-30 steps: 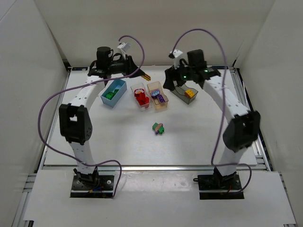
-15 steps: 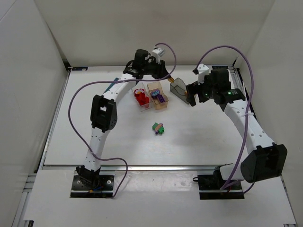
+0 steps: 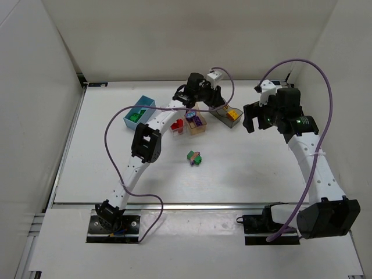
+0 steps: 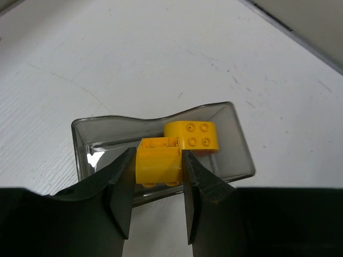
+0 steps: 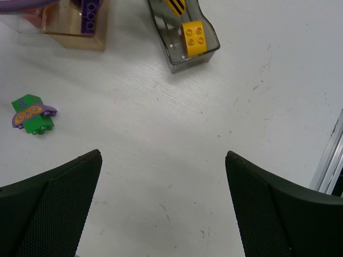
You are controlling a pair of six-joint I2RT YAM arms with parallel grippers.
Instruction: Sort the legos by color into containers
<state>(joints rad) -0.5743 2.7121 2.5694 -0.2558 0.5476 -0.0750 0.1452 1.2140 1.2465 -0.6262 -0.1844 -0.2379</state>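
My left gripper (image 4: 158, 152) is shut on a yellow lego (image 4: 158, 166) and holds it just above the smoky grey container (image 4: 83, 155). A second yellow lego (image 4: 192, 136) lies inside that container. In the top view the left gripper (image 3: 218, 106) reaches over the grey container (image 3: 224, 120). My right gripper (image 3: 251, 118) stands to its right, wide open and with nothing in it (image 5: 163, 166). A green and purple lego cluster (image 3: 195, 157) lies loose mid-table.
The light blue container (image 3: 149, 110) holds green legos, the clear one (image 3: 174, 132) red legos. The peach one (image 3: 198, 130) holds purple legos. White walls stand round the table. A metal rail (image 5: 333, 160) runs along the right edge.
My left arm has swung right from behind the clear and peach containers to the grey one. My right arm has pulled back from the grey container to the right and its jaws have opened wide.
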